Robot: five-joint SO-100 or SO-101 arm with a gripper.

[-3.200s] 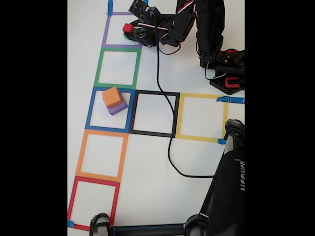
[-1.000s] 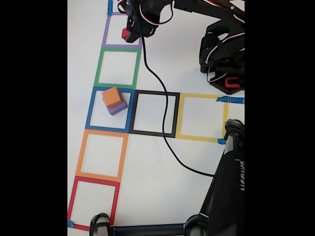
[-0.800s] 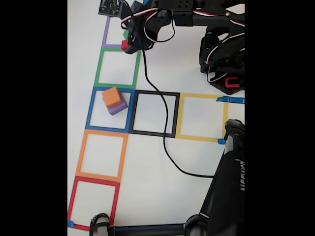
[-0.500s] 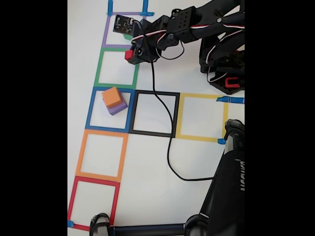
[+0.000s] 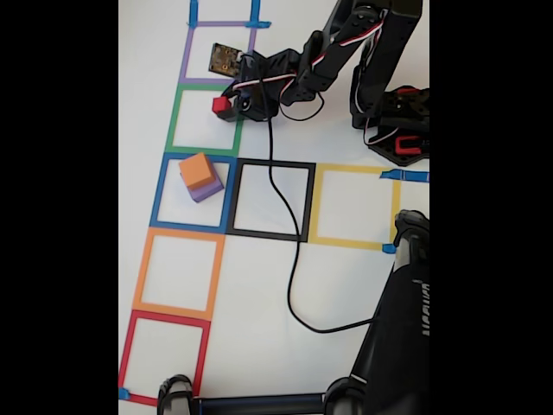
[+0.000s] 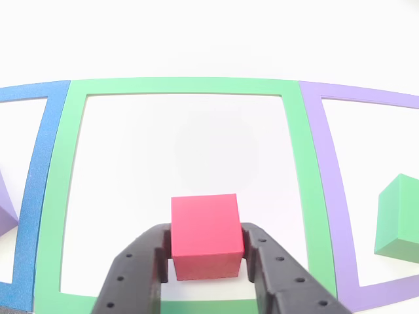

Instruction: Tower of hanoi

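The gripper (image 6: pixel 205 252) is closed just wide enough to clamp the red block (image 6: pixel 204 235), one black finger (image 6: pixel 141 265) pressed against each side of the cube, whose top and front faces stand clear between them. In the other view the block sits over the near part of the green tape square (image 6: pixel 177 86), close to its near edge, though whether it rests on the white table (image 6: pixel 196 33) or hangs just above cannot be told. In the fixed view the arm (image 5: pixel 346 43) reaches in from its base at the upper right, and the gripper (image 5: pixel 226 105) with the red block (image 5: pixel 221 105) lies at the upper right corner of the green tape square (image 5: pixel 175 121). The green block (image 6: pixel 397 219) stands inside the purple tape square (image 6: pixel 327 157), next door on the right in the other view and apart from the pincer. In the fixed view the orange block (image 5: pixel 197 170) is stacked on the purple block (image 5: pixel 207 189) inside the blue tape square (image 5: pixel 159 194), well apart from the gripper. A black cable (image 5: pixel 294 251) trails from the arm across the black tape square (image 5: pixel 309 199).
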